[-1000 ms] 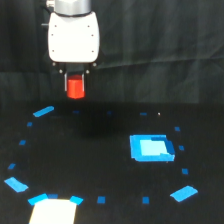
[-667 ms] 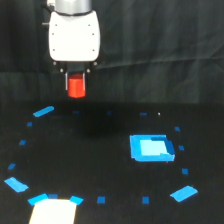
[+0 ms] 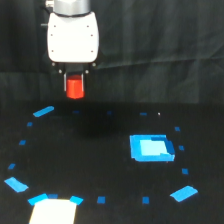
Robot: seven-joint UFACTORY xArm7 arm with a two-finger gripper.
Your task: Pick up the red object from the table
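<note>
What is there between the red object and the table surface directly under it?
Nothing shows there in the exterior view: the red object, held by the gripper, hangs above a bare stretch of the black table.

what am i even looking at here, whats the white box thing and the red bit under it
This is a single picture from a camera standing off to the side of a robot arm. The white box is the arm's gripper head, and its gripper hangs below it, closed on the red object, a small red block held up in the air above the table. The table is the flat black surface, backed by a black curtain. Scattered on it are small blue tape squares in a rough ring, a larger bright blue patch toward the exterior view's right, and a pale patch at the bottom edge.
</note>
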